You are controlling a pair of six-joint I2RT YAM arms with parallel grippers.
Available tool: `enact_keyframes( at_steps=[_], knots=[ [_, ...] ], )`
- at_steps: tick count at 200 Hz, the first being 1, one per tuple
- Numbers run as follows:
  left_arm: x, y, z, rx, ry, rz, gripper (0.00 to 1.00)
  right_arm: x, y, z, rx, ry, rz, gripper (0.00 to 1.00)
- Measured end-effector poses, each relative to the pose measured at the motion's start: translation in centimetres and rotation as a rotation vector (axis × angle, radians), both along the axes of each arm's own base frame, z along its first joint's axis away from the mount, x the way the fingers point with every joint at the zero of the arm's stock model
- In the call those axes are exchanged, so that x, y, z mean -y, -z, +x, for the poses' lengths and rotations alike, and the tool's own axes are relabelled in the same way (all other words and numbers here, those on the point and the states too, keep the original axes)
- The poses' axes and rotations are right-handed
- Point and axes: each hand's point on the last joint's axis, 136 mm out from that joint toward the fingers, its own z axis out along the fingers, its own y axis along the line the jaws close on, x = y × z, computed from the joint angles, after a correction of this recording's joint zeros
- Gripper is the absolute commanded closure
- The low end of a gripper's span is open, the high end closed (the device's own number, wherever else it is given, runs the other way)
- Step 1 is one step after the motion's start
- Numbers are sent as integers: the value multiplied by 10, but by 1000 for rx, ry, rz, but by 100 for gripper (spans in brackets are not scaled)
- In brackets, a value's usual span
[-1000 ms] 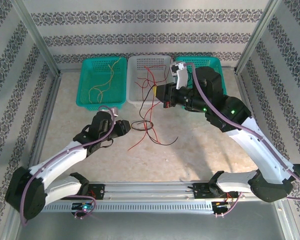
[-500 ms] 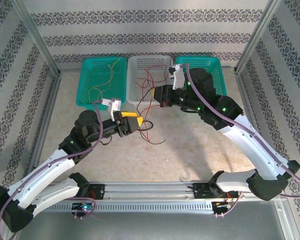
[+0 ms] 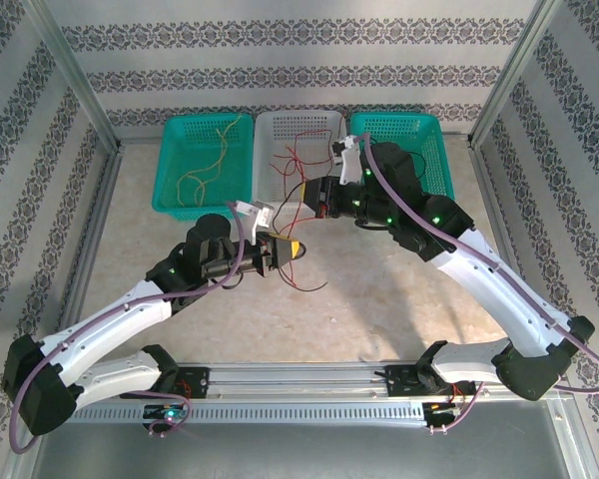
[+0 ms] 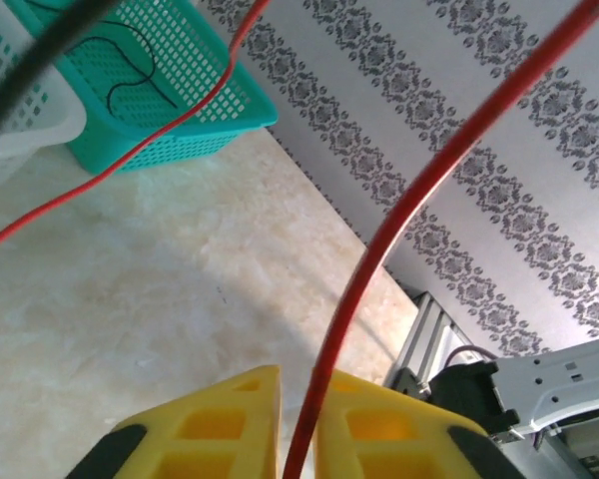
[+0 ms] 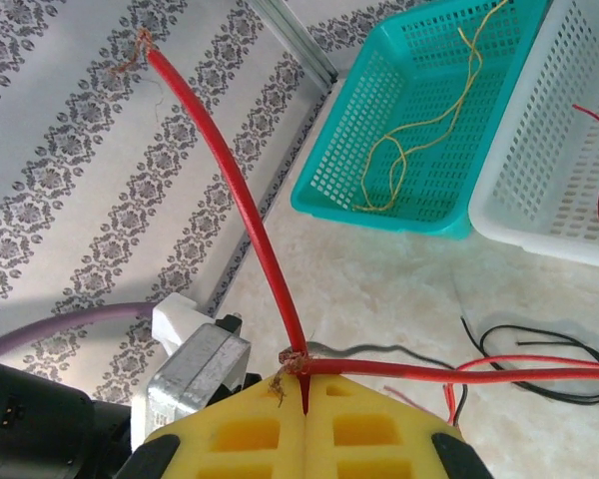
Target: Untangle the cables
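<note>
The cables are thin red and black wires tangled on the table (image 3: 301, 271) and trailing into the white basket (image 3: 270, 135). My left gripper (image 3: 288, 248) is closing on a red cable (image 4: 419, 190) that rises from between its yellow fingers (image 4: 230, 409). My right gripper (image 3: 315, 194) hangs at the white basket's front edge. It is shut on another red cable (image 5: 230, 190), pinched at a frayed knot by its fingertips (image 5: 270, 399). Yellow cables (image 5: 419, 140) lie in the left teal basket (image 3: 172, 170). A black cable (image 4: 130, 80) lies in the right teal basket (image 4: 210, 110).
Three baskets stand in a row at the back: teal, white, teal (image 3: 434, 135). Metal frame posts (image 3: 75, 75) and patterned walls close in the table. A black loop (image 5: 519, 344) lies on the table below the right gripper.
My left arm has swung right to the tangle; its gripper is closing on a red cable. The right gripper has shifted slightly left, still shut.
</note>
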Motion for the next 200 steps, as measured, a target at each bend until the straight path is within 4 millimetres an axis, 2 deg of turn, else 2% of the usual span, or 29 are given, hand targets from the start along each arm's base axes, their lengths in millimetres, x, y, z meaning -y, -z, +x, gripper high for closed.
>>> enact_keyframes(
  at_steps=[28, 60, 71, 84, 91, 98, 121, 139, 160, 181, 200],
  knots=[
    [2, -2, -4, -5, 22, -9, 100, -1, 8, 3, -13, 10, 12, 100],
    [-2, -22, -17, 32, 58, -55, 100, 6, 32, 10, -54, 41, 11, 65],
    [-4, -34, -23, 61, 71, -83, 100, 9, 50, 13, -92, 49, 3, 57],
    [-6, -46, -28, 89, 83, -111, 100, 11, 76, 16, -142, 56, -17, 52],
    [-7, -49, -29, 97, 87, -119, 100, 10, 90, 18, -169, 56, -27, 42],
    [-8, -52, -29, 101, 88, -127, 100, 10, 107, 18, -200, 58, -40, 37],
    [-10, -57, -23, 103, 79, -154, 100, 9, 162, 16, -304, 56, -86, 35],
    [-14, -67, -14, 112, 63, -198, 100, 7, 190, 10, -369, 47, -91, 33],
    [-20, -81, -5, 128, 46, -257, 100, 3, 199, 6, -396, 33, -64, 30],
    [-26, -93, 4, 141, 39, -307, 100, -8, 191, 4, -378, 3, -22, 26],
    [-23, -107, 9, 145, 62, -336, 100, -24, 181, 0, -360, -44, 24, 22]
  ],
)
